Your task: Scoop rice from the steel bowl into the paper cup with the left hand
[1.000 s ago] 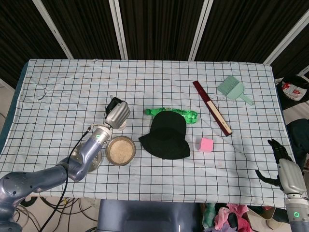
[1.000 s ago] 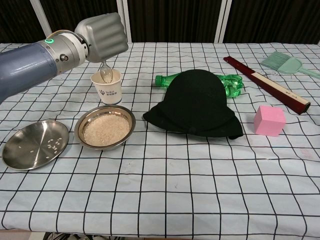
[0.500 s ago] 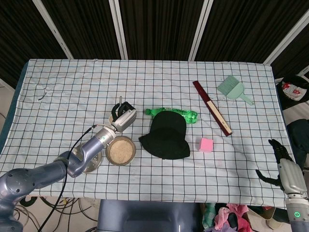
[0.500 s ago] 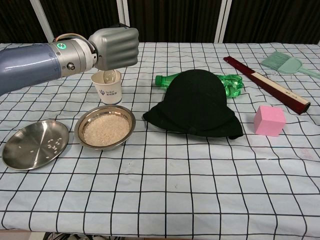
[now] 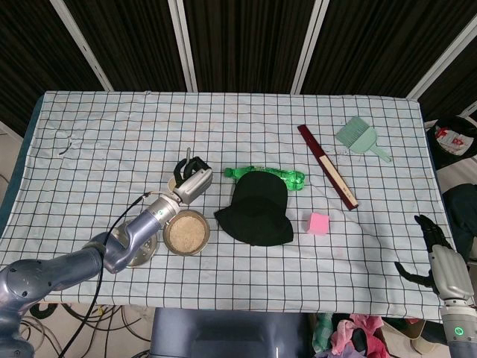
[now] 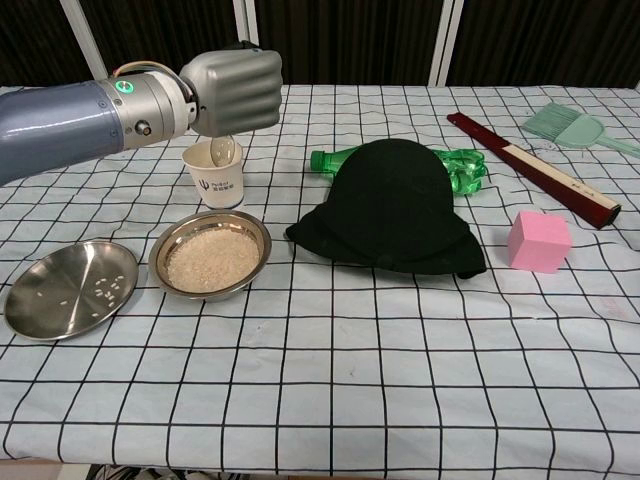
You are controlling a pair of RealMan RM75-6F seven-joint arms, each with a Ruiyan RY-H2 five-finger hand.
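A steel bowl [image 6: 210,257] [image 5: 186,232] full of rice sits near the table's front left. Just behind it stands a white paper cup [image 6: 214,178], mostly hidden by my hand in the head view. My left hand [image 6: 233,91] [image 5: 191,183] hovers over the cup, fingers curled around a spoon [image 6: 223,150] whose bowl dips into the cup's mouth. My right hand [image 5: 438,257] hangs off the table's right front corner, holding nothing, its fingers slightly apart.
A flat steel plate [image 6: 70,288] with a few rice grains lies left of the bowl. A black hat [image 6: 395,207] covers part of a green bottle [image 6: 463,166]. A pink cube [image 6: 539,241], dark red stick [image 6: 534,168] and green brush [image 6: 567,127] lie to the right.
My left hand has shifted right and turned over the cup, swinging the spoon from hanging straight down to lying tipped in the cup's mouth. The right hand stayed put.
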